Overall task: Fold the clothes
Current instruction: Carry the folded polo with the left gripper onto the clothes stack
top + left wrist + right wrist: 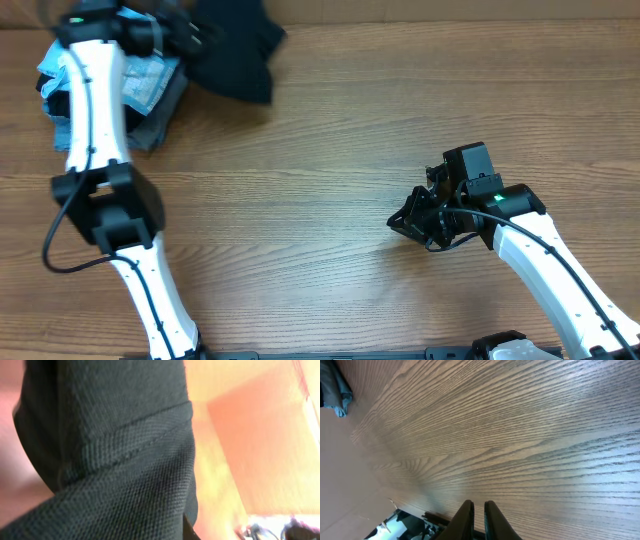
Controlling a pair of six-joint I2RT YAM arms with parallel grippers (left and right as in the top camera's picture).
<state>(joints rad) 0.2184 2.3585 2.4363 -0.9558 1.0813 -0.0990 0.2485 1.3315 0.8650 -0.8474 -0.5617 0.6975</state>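
The black shirt hangs bunched at the far left of the table, beside the folded pile. My left gripper is at the shirt's left edge and looks shut on it, holding it up. In the left wrist view the black knit fabric with a stitched hem covers about the left half of the frame and hides the jaws. My right gripper hovers over bare wood at the right. Its fingers are nearly together with nothing between them.
A pile of folded garments sits at the far left under my left arm: a light-blue one on top of a grey one. An edge of that pile shows in the right wrist view. The wooden table spans the view.
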